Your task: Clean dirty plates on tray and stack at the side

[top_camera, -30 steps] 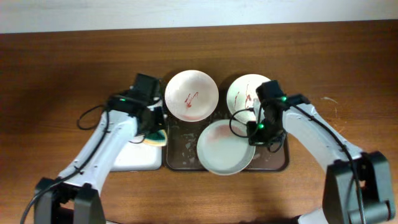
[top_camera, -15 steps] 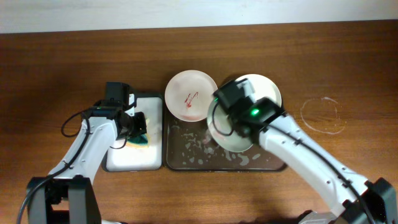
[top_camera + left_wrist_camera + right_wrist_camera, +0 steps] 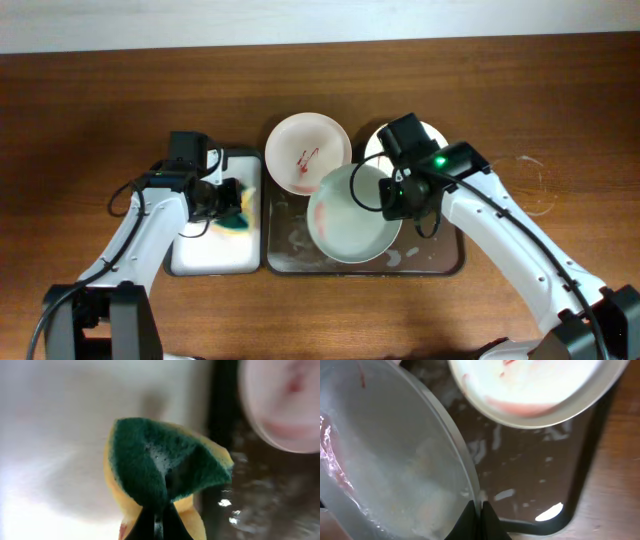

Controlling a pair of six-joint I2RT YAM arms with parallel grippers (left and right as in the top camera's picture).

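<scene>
Over the wet tray (image 3: 440, 256), the right gripper (image 3: 481, 511) pinches the thin rim of a round pale plate (image 3: 346, 222). The left gripper (image 3: 157, 521) squeezes a soft green sponge (image 3: 159, 467).

A brown wooden table (image 3: 100, 100) with visible grain and a soft satin sheen holds a dark tray (image 3: 283, 235) whose smooth surface is wet and glossy, streaked with white suds. The pale plate (image 3: 345, 220) looks hard and smooth under a wet, milky film, and the white plate (image 3: 307, 152) is glossy beneath red smears; ceramic or plastic, it is unclear. The sponge (image 3: 155, 467) is soft yellow foam with a rough, fibrous green scouring face, above a smooth, matt white tray (image 3: 205, 255).
</scene>
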